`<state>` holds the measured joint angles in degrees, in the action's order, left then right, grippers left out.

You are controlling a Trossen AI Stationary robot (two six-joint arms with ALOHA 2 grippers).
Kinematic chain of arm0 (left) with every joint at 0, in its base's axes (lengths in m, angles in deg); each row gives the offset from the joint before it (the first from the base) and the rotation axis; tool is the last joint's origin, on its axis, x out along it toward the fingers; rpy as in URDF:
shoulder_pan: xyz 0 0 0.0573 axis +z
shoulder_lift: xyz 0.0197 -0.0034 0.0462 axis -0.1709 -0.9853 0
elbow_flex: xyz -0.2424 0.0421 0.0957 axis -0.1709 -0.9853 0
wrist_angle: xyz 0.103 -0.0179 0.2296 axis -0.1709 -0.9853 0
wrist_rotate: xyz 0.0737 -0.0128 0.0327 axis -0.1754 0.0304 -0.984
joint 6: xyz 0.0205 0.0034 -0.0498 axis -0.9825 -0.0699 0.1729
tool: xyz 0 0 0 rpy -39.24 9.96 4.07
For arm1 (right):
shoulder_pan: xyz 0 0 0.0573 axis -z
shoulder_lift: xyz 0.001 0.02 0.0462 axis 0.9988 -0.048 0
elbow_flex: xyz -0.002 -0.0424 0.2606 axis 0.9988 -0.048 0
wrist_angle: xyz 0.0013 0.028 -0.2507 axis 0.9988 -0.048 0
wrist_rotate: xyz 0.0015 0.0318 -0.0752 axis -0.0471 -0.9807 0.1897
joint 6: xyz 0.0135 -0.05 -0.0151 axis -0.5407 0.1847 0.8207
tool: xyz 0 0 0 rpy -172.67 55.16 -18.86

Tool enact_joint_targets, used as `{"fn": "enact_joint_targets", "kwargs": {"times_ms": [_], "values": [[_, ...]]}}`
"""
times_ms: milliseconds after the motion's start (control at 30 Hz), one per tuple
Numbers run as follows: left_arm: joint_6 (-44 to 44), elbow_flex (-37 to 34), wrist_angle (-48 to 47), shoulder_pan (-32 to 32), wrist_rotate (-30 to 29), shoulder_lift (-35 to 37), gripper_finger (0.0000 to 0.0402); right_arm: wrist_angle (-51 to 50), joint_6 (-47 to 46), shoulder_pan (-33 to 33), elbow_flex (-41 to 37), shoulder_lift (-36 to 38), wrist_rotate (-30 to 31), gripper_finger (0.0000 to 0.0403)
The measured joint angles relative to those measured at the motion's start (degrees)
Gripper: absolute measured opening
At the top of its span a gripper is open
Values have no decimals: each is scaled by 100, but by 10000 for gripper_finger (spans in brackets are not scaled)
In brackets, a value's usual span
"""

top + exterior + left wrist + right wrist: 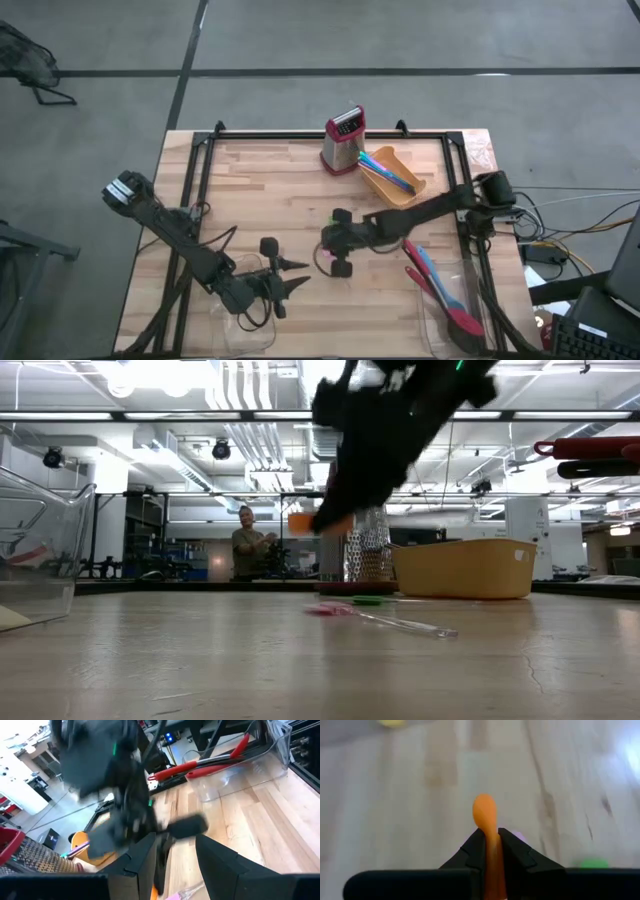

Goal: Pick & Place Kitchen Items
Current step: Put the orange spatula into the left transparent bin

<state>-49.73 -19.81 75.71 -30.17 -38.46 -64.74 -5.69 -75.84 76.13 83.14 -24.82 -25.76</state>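
My right pincer [490, 845] pinches the small orange spoon [485, 815] above the counter [270, 190], handle along my fingers; the yellow bin [395, 180] lies just behind, nearer my arm.

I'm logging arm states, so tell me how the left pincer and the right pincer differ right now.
The right pincer is shut on an orange spoon; the left pincer is open and empty. The right pincer hangs over the table's middle, the left pincer just to its left. Both are dark and two-fingered.
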Motion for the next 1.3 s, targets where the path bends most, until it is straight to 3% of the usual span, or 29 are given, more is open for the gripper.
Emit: {"fn": "enact_joint_targets", "kwargs": {"times_ms": [300,467,767,1300], "values": [[216,0,-12,8,-2,5,145,-117,552,-965,2,810,1383,28],[174,0,-14,20,1,8,145,231,1003,-1396,13,985,1738,28],[203,0,-3,271,495,10,145,862,1323,-1482,61,895,1799,29],[209,-9,203,574,476,-113,144,1188,1426,-1471,68,906,1501,29]]}}
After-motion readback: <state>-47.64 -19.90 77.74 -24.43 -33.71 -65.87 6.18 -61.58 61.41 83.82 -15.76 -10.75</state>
